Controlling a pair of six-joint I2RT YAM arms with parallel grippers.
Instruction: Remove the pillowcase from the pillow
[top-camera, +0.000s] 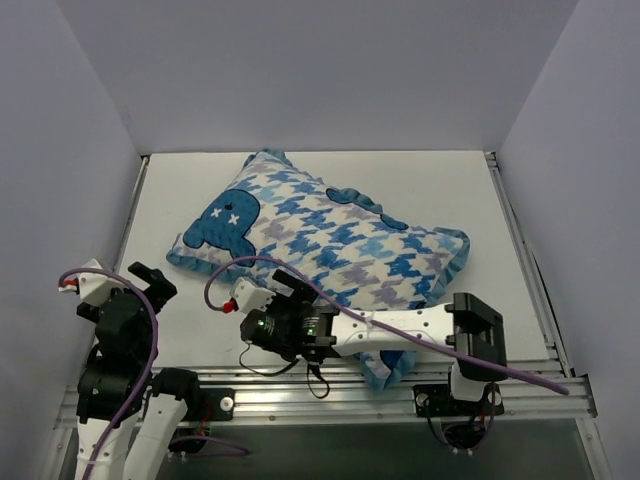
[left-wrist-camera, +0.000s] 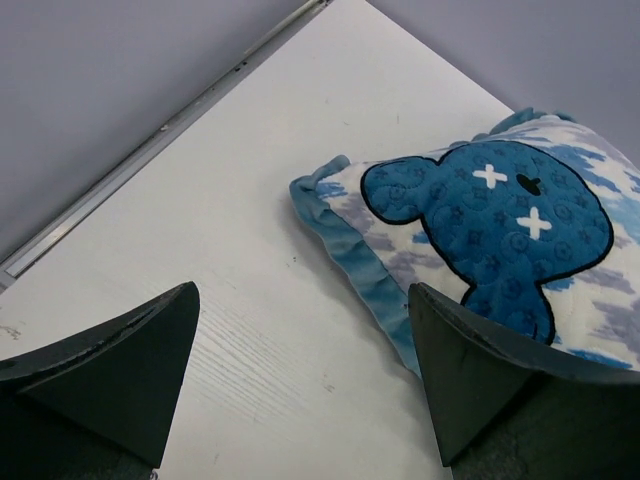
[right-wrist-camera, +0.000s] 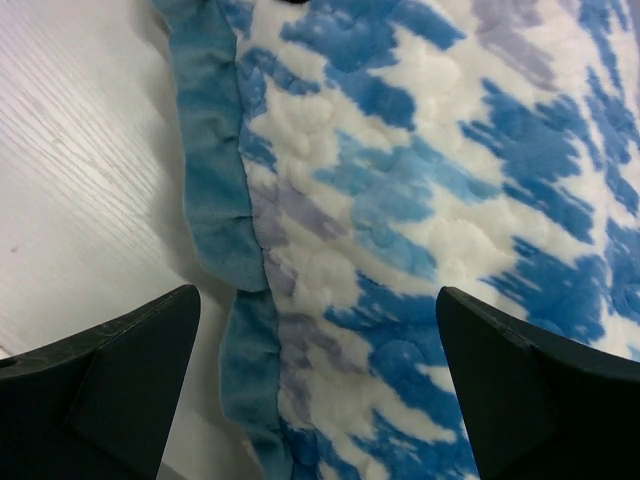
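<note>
The pillowcase (top-camera: 330, 235), blue-and-white houndstooth with a dark blue cartoon shape (top-camera: 225, 222) and teal ruffled edging, lies stuffed across the middle of the table. The white pillow is hidden inside it. My right gripper (top-camera: 268, 300) is open, hovering over the case's near edge; the right wrist view shows the ruffle (right-wrist-camera: 215, 190) and houndstooth face (right-wrist-camera: 420, 200) between its spread fingers (right-wrist-camera: 130, 380). My left gripper (top-camera: 150, 280) is open at the near left, apart from the case; the left wrist view shows bare table between its fingers (left-wrist-camera: 120, 370) and the case's corner (left-wrist-camera: 480, 220) to the right.
A metal rail (top-camera: 525, 250) runs along the table's right edge and another (left-wrist-camera: 160, 140) along the left. Grey walls enclose the table (top-camera: 420, 190) on three sides. A purple cable (top-camera: 240, 265) loops over the right arm.
</note>
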